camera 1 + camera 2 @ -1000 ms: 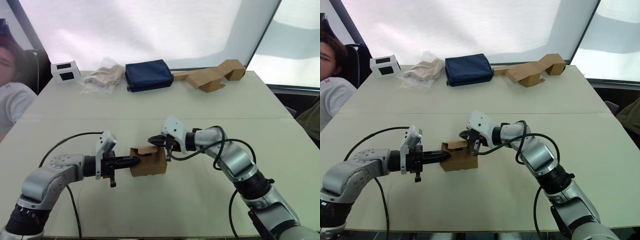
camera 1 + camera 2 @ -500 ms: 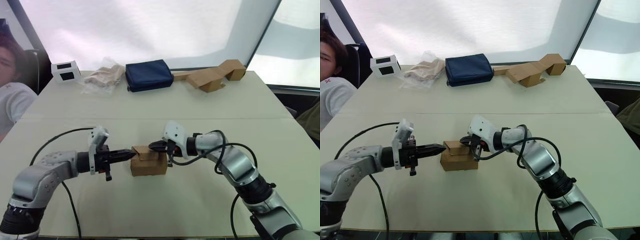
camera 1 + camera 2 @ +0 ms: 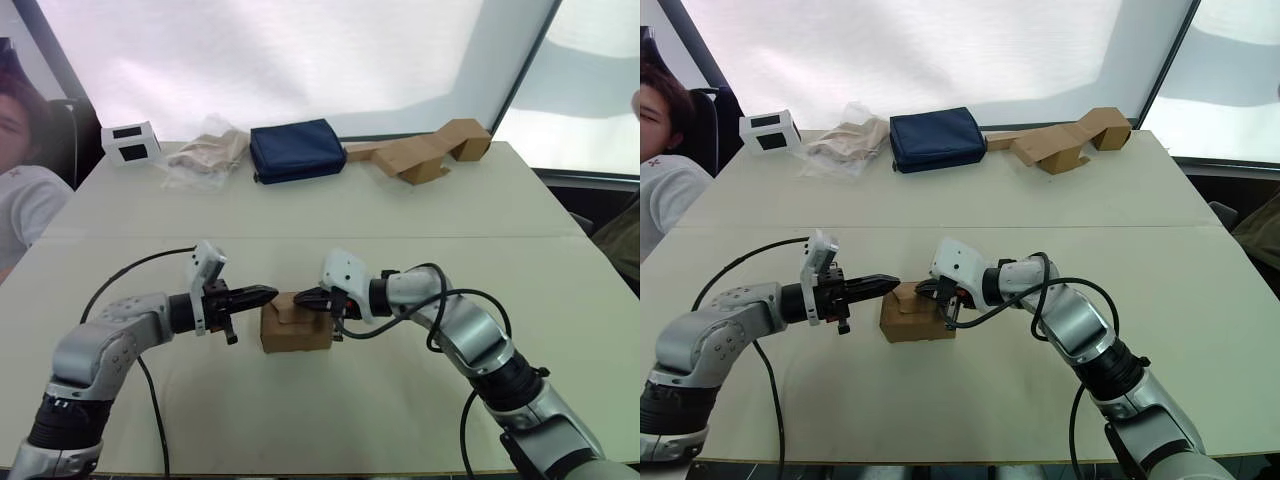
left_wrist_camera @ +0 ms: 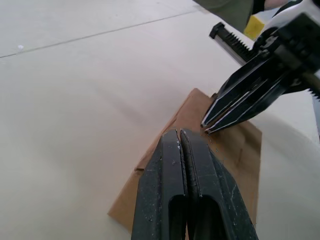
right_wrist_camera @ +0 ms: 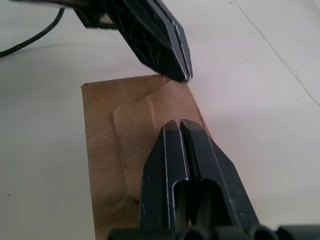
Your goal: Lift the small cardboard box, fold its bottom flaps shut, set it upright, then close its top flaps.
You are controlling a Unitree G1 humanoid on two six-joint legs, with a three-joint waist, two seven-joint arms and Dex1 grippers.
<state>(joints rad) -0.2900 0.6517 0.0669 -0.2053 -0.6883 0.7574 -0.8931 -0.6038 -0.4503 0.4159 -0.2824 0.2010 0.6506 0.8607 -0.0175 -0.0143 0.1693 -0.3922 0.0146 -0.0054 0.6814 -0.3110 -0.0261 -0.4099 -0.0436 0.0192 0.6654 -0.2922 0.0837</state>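
Pointing our left pincer (image 3: 268,292) at the small cardboard box (image 3: 296,329) — fingers pressed together, holding nothing. The box sits on the surface (image 3: 330,215) between both pincers — our right pincer (image 3: 303,298), closed too, rests over its top flaps (image 5: 145,120).

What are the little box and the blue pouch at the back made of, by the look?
Small cardboard box: plain brown cardboard, matte, with cut edges and a folded tongue flap. Navy pouch: probably woven fabric, soft and slightly puffed, with no shine.
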